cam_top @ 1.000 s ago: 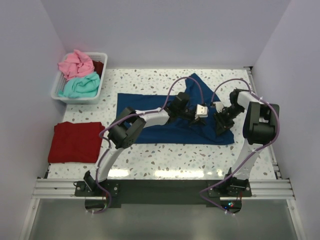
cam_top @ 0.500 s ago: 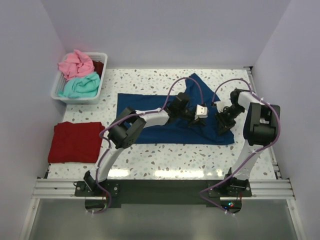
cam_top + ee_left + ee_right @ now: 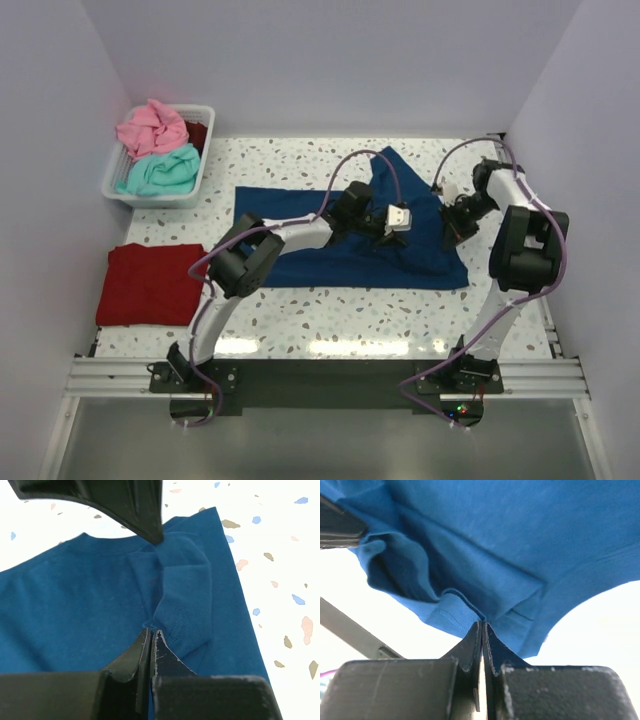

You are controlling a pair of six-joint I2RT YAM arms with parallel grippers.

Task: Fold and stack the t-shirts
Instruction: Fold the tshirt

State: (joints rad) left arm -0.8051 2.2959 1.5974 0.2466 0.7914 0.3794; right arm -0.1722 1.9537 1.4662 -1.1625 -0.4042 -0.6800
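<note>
Speckled table [image 3: 300, 160], navy tee [image 3: 280, 205], red tee [image 3: 150, 285] (pink tee [image 3: 150, 128], teal tee [image 3: 160, 172]).

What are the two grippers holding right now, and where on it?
Both hold the navy blue t-shirt. The left gripper pinches a bunched fold along a stitched hem, and the right gripper pinches a stitched hem edge.

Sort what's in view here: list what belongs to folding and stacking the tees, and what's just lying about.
Belongs to the job:
navy t-shirt, spread out in the middle
dark red t-shirt, folded, at the left
pink t-shirt and teal t-shirt, crumpled in the white basket

Just lying about:
white basket, which only holds the waiting tees
</note>
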